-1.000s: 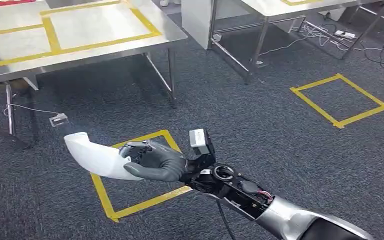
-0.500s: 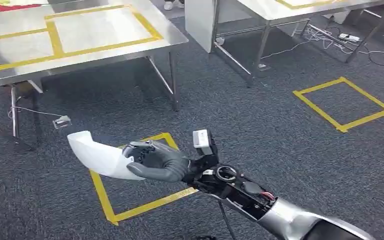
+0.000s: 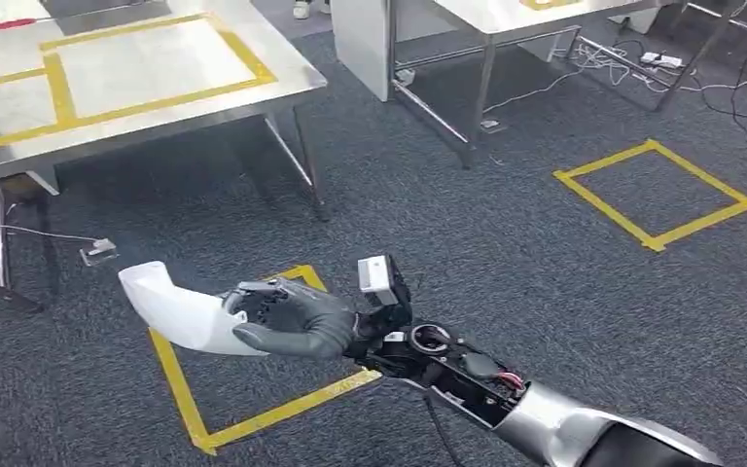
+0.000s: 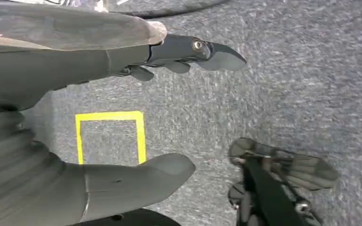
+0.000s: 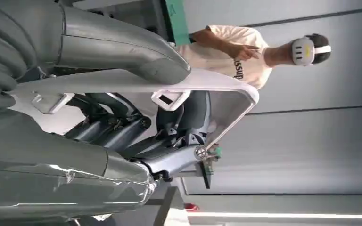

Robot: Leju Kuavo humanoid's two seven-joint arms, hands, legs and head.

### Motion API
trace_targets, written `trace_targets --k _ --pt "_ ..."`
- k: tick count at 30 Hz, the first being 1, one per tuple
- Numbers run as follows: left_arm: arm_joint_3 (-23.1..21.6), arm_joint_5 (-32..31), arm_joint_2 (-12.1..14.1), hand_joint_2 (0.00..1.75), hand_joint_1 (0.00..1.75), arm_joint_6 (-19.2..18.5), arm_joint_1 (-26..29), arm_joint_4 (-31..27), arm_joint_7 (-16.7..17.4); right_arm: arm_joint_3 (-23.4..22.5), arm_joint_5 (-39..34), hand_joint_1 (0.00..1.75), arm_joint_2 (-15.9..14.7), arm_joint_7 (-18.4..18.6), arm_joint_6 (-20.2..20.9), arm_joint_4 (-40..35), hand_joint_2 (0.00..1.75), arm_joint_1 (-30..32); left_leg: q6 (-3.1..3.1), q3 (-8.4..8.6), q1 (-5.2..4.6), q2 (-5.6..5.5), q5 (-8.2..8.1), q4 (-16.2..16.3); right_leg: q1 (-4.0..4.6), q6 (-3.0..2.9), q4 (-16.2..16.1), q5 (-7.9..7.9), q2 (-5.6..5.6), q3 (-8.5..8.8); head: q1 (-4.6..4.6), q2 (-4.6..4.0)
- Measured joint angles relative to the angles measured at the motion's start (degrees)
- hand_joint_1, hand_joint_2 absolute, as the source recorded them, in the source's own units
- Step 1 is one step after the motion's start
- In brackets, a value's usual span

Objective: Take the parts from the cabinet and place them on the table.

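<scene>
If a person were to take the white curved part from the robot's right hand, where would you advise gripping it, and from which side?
Grip the white curved part at its free, upturned end, coming from the robot's left. The right hand wraps the other end, so that bare stretch is probably the safest hold.

A steel worktop (image 3: 136,107) marked with yellow tape rectangles stands at eleven o'clock on the dark grey carpet floor (image 3: 506,263). Yellow tape squares (image 3: 657,195) lie on the floor at three and seven o'clock; cables (image 3: 642,73), perhaps a power strip, at one.
</scene>
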Motion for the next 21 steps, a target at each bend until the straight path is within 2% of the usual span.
trace_targets --k 1,2,3,4,6,7,8,9,11,12,13,14,15,17,18,19,20,21 --pt "0.0 0.0 0.0 1.75 0.00 0.0 0.0 0.0 0.0 0.0 0.0 1.75 0.0 0.0 0.0 0.0 1.75 0.0 0.60 2.39 -0.21 0.00 3.65 -6.0 0.07 0.09 0.0 -0.47 0.03 0.75 -0.04 0.00" --pt "0.0 0.0 0.2 1.75 0.00 0.0 0.0 0.0 0.0 0.0 0.0 1.75 0.0 0.0 0.0 0.0 1.75 -0.1 1.33 4.21 -0.61 0.04 5.99 -11.3 0.00 0.20 -0.1 -0.92 0.00 0.85 -0.11 0.00" --pt "0.0 0.1 0.3 1.75 0.00 0.0 -0.1 0.0 0.0 0.0 0.0 1.75 0.1 0.0 0.0 0.0 1.75 -0.1 1.45 4.85 -1.10 0.06 4.87 -11.9 0.42 0.53 -0.2 -1.17 0.11 0.95 -0.25 0.00" --pt "0.0 0.1 0.3 1.75 0.00 0.0 -0.2 0.0 0.0 0.0 0.0 1.75 0.1 0.0 0.0 -0.2 1.75 -0.1 1.40 4.82 -1.10 0.00 4.76 -12.7 0.26 0.83 -0.2 -1.29 0.22 0.76 -0.26 0.00" --pt "0.0 0.1 0.4 1.75 0.00 0.0 -0.2 0.0 0.0 0.0 0.0 1.75 0.1 0.0 0.2 -0.2 1.75 0.0 1.86 5.34 -1.18 0.02 4.41 -13.4 0.27 1.70 0.0 -0.63 0.17 1.47 -0.22 0.00" --pt "0.0 0.1 0.3 1.75 0.00 0.0 -0.2 0.0 0.0 0.0 0.0 1.75 0.1 0.0 0.2 -0.2 1.75 -0.1 2.03 6.16 -0.95 -0.11 4.41 -13.9 0.19 2.01 -0.2 -1.21 0.04 1.86 -0.07 0.00" --pt "0.0 0.1 0.2 1.75 0.00 0.0 -0.1 0.0 0.0 0.0 0.1 1.75 0.1 0.0 0.2 -0.2 1.75 -0.1 2.16 6.95 -0.80 -0.13 4.27 -14.1 0.09 2.33 1.0 -1.93 -0.29 1.71 0.15 0.00" --pt "0.0 0.1 0.2 1.75 0.00 0.0 -0.1 0.0 0.0 0.0 0.1 1.75 0.1 0.0 0.2 -0.4 1.75 -0.2 2.59 7.38 -0.78 -0.14 3.96 -14.1 0.18 2.44 4.3 -3.51 -0.43 0.20 0.26 0.00" --pt "0.0 0.1 0.2 1.75 0.00 0.0 -0.1 0.0 0.0 0.0 0.1 1.75 0.1 0.0 0.2 -0.5 1.75 -0.1 2.90 7.98 -0.87 -0.13 3.36 -14.1 0.15 2.65 13.6 -7.26 -0.44 -5.25 0.94 0.00" --pt "0.0 0.1 0.2 1.75 0.00 0.0 -0.1 0.0 0.0 0.0 0.1 1.75 0.1 0.0 0.2 -0.5 1.75 0.1 2.89 8.39 -0.95 -0.13 2.92 -14.1 0.18 2.67 17.9 -8.64 -0.44 -8.19 1.03 0.00" --pt "0.0 0.1 0.2 1.75 0.00 0.0 -0.1 0.0 0.0 0.0 0.1 1.75 0.1 0.0 0.2 -0.5 1.75 0.3 2.89 8.81 -0.99 -0.15 2.61 -14.1 0.17 2.62 18.9 -8.26 -0.46 -9.44 1.20 0.00" --pt "0.0 0.1 0.2 1.75 0.00 0.0 0.0 0.0 0.0 0.0 0.1 1.75 0.1 0.0 0.2 -0.5 1.75 0.4 2.85 9.58 -1.05 -0.19 2.06 -14.1 0.17 2.46 17.1 -5.97 -0.48 -9.44 1.46 0.00" --pt "0.0 0.1 0.2 1.75 0.00 0.0 0.0 0.0 0.0 0.0 0.1 1.75 0.1 0.0 0.2 -0.5 1.75 0.4 2.79 10.28 -1.09 -0.24 1.61 -14.1 0.19 2.25 13.5 -3.17 -0.49 -8.37 1.57 0.00" --pt "0.0 0.1 0.1 1.75 0.00 0.0 0.0 0.0 0.0 0.0 0.1 1.75 0.1 0.0 0.2 -0.5 1.75 0.3 2.54 11.87 -1.15 -0.27 0.47 -14.1 0.37 1.64 3.0 4.31 -0.54 -4.81 2.06 0.00" --pt "0.0 0.1 -0.1 1.75 0.00 0.0 0.1 0.0 0.0 0.0 0.1 1.75 0.1 0.0 0.2 -0.4 1.75 0.3 2.32 12.23 -1.16 -0.30 0.10 -14.1 0.77 1.21 1.3 4.38 -0.63 -4.61 1.75 0.00" --pt "0.0 0.1 -0.1 1.75 0.00 0.1 -0.1 0.0 0.0 0.0 0.1 1.75 0.1 0.0 0.2 -0.5 1.75 0.2 2.03 11.76 -1.17 -0.38 -0.07 -14.0 1.01 0.97 -0.3 2.52 -0.69 -5.02 1.50 0.00" --pt "0.0 0.2 -0.1 1.75 0.00 0.2 -0.2 0.0 0.1 0.0 0.1 1.75 0.1 0.0 0.2 -0.5 1.75 0.4 1.59 11.77 -1.16 -0.22 -0.35 -14.1 1.02 0.50 0.0 4.05 -0.73 -4.30 1.81 0.00" --pt "0.0 0.2 -0.1 1.75 0.00 0.2 -0.1 0.0 0.1 -0.1 0.1 1.75 0.1 0.0 0.2 -0.5 1.75 0.4 1.33 12.23 -1.33 -0.12 -0.25 -13.8 1.05 -0.01 -0.2 3.58 -0.72 -4.41 1.68 0.00"
